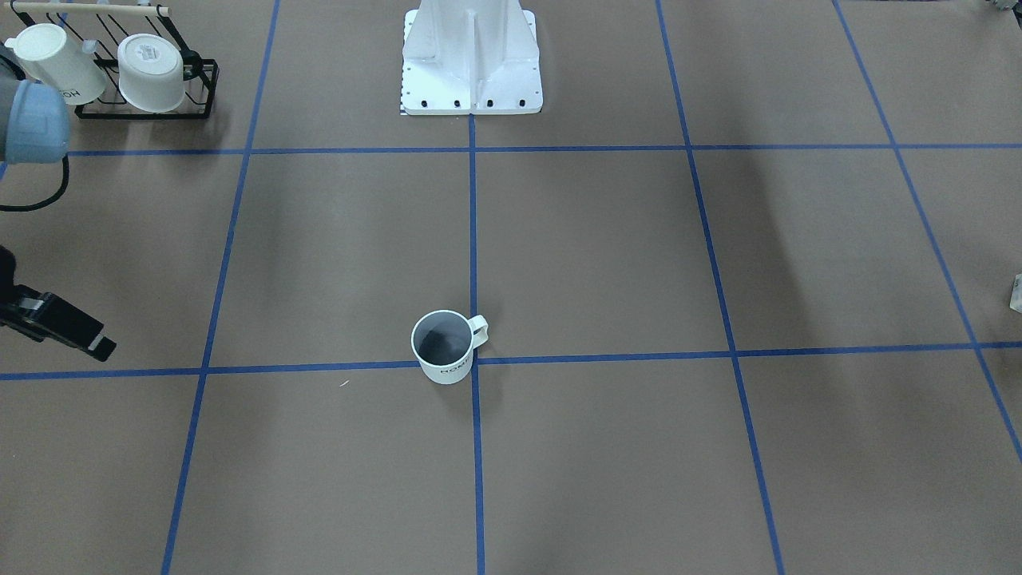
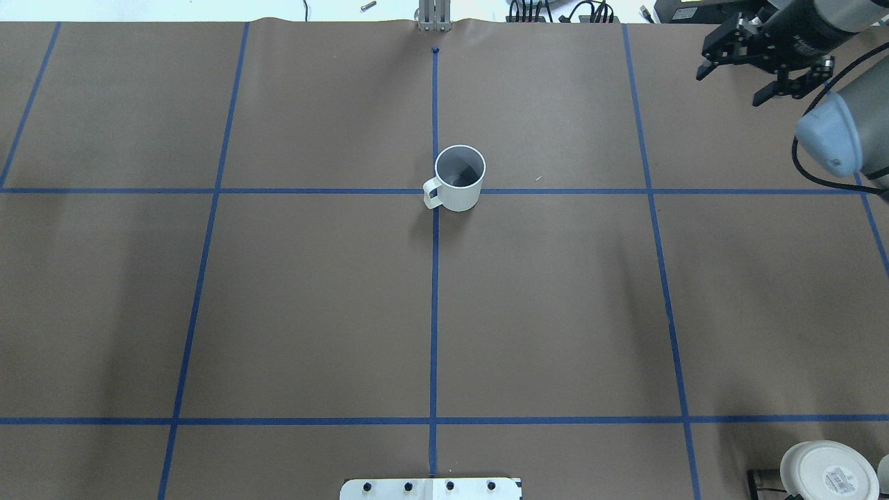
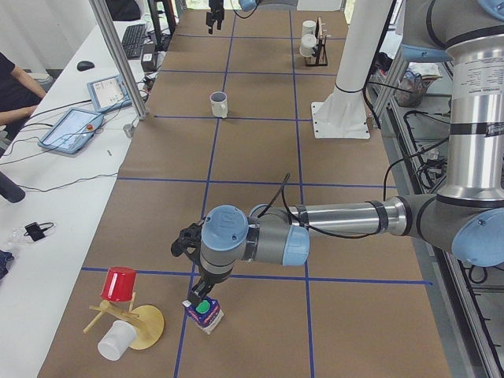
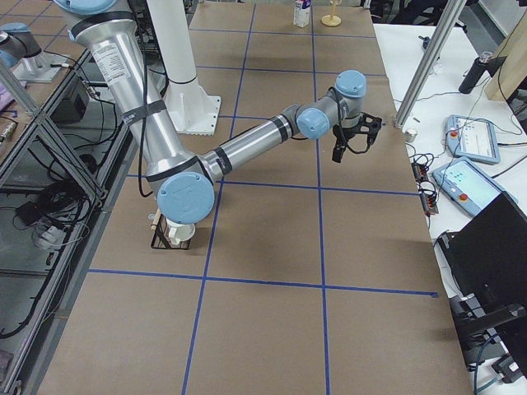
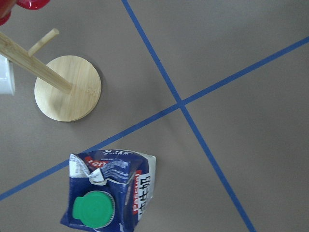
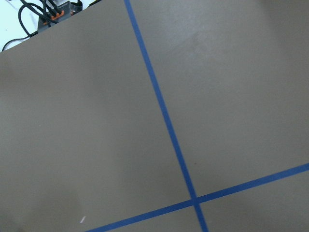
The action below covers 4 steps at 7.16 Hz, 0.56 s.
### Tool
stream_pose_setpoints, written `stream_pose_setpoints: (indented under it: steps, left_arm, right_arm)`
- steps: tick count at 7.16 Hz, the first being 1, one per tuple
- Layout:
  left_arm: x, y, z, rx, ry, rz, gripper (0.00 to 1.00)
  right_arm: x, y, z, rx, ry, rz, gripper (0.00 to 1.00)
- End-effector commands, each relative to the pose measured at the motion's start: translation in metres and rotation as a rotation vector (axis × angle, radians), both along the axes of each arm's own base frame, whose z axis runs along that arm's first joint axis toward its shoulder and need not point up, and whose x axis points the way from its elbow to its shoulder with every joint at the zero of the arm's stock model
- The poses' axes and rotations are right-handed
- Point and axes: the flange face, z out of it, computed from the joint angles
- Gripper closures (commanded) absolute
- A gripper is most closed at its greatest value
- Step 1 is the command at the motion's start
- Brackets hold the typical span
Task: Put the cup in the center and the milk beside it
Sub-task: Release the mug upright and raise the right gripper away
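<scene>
Milk point(image 3: 209, 317) stands upright just below the left claw point(image 3: 198, 301) (whether spread or pinching, I cannot tell); the right claw point(image 2: 733, 87), spread, hangs well apart.

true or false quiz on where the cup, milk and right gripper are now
1. The cup stands upright at the center. True.
2. The milk is right beside the cup. False: it is far off at the table's left end, near a wooden mug tree.
3. The right gripper holds the cup. False: it is open and empty, well away from the cup.
4. The milk has a green cap. True.
</scene>
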Motion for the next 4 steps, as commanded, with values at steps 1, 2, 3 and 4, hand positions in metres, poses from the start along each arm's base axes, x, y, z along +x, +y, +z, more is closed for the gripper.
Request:
stream_pose_setpoints:
  steps: [1, 2, 3, 4]
  left_arm:
    - [-0.004, -0.012, 0.015, -0.004, -0.012, 0.018, 0.02]
    - [-0.004, -0.012, 0.019, -0.016, -0.009, 0.015, 0.02]
    - [-0.005, -0.019, 0.022, -0.024, -0.008, 0.015, 0.02]
    - [-0.006, -0.028, 0.026, -0.035, -0.004, 0.013, 0.02]
  right_arm:
    - [0.04, 0.0, 0.036, 0.091, 0.087, -0.112, 0.0]
    - [0.042, 0.001, 0.046, 0.108, 0.1, -0.136, 0.0]
    - [0.044, 0.002, 0.05, 0.103, 0.103, -0.136, 0.0]
    - [0.048, 0.005, 0.055, 0.108, 0.106, -0.142, 0.0]
